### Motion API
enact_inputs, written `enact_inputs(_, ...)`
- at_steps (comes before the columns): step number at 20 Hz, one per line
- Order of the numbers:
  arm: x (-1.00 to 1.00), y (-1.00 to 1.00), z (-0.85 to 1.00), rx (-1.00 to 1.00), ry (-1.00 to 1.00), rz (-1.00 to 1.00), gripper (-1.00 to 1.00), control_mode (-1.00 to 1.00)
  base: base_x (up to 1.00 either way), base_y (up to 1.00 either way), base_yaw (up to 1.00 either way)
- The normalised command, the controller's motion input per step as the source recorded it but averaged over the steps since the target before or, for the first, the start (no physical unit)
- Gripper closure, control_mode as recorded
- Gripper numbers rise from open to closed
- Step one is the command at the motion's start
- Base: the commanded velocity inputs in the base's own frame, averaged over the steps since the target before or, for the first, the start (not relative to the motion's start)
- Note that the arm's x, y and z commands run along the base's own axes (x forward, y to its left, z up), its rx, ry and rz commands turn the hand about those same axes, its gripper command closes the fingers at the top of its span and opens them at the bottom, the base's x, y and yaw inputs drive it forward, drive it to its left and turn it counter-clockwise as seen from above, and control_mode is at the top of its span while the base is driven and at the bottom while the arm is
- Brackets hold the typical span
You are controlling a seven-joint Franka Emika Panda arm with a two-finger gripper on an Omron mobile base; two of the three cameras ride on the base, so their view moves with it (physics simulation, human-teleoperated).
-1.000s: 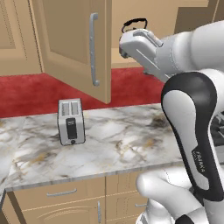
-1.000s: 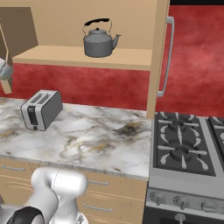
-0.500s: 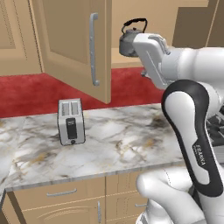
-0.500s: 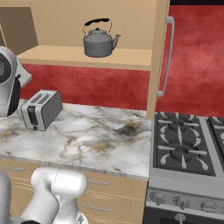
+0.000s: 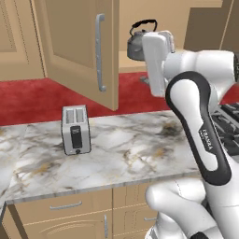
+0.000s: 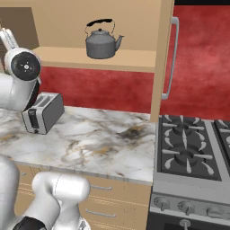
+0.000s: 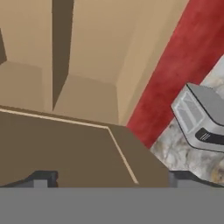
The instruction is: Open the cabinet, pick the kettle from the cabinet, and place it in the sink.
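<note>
The arm's (image 5: pixel 200 135) dark band carries small white lettering, too blurred to read for certain. The gripper's (image 7: pixel 109 179) fingers stand wide apart, holding nothing, facing a brown board edge with the toaster (image 7: pixel 203 118) off to one side. Bare marble counter (image 6: pixel 103 143) lies between toaster and stove (image 6: pixel 193 148). Beyond, the cabinet (image 5: pixel 74 46) is open; the kettle (image 6: pixel 102 40) sits upright on its shelf.

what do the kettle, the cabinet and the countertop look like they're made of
Kettle: looks like dull grey metal with soft shading; its arched handle is black, perhaps plastic.
Cabinet: tan wood look, matte, raised-panel door with a silvery bar handle.
Countertop: polished marble look, white with grey and brown veining.
</note>
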Motion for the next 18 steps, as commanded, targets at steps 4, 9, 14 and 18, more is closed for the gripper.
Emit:
enact_inputs(4, 0.43, 0.14, 0.00, 0.26, 0.16, 0.10, -1.00, -1.00, 0.00, 0.00, 0.00)
enact_inputs(9, 0.38, 0.21, -0.08, 0.22, 0.02, 0.19, -1.00, -1.00, 0.00, 0.00, 0.00)
enact_inputs(14, 0.43, 0.18, -0.11, 0.17, 0.00, 0.19, -1.00, -1.00, 0.00, 0.00, 0.00)
enact_inputs(18, 0.45, 0.18, -0.10, 0.10, 0.02, 0.21, -1.00, -1.00, 0.00, 0.00, 0.00)
